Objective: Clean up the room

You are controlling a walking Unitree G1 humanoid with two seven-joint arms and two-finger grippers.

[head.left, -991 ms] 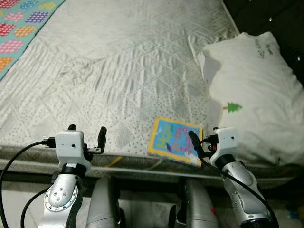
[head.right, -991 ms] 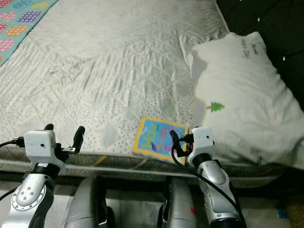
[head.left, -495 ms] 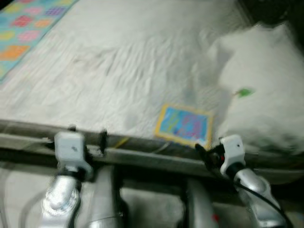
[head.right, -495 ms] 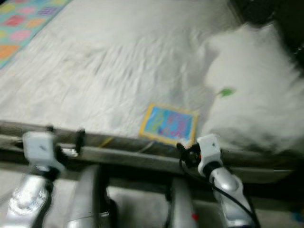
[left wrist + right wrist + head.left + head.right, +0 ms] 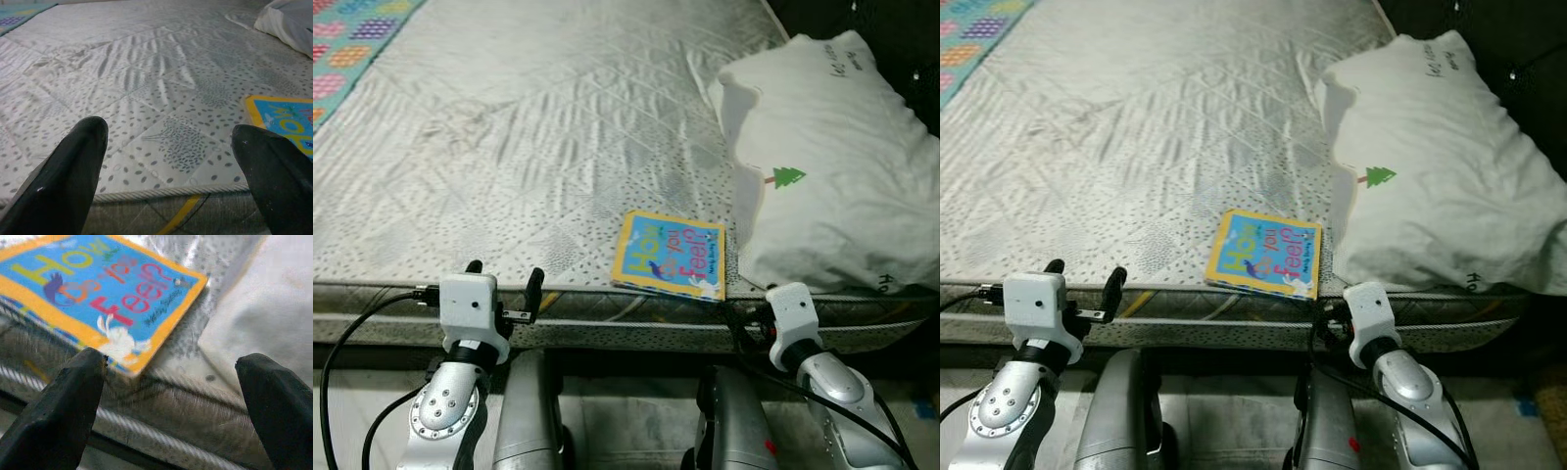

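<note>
Book [image 5: 670,256] on mattress [image 5: 538,127] beside pillow [image 5: 832,166]; both hands spread, empty.

The book [image 5: 102,293] lying at the edge of the bed [image 5: 538,127] reads "How do you Feel?" on its cover. The pillow [image 5: 832,166] bears dark handwriting near two corners, too small to read.

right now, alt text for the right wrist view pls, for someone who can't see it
A blue picture book with a yellow border lies on the grey quilted mattress near its edge, just ahead of the open right gripper, whose two black fingers frame the shot. A white pillow sits on the mattress beside the book.
</note>
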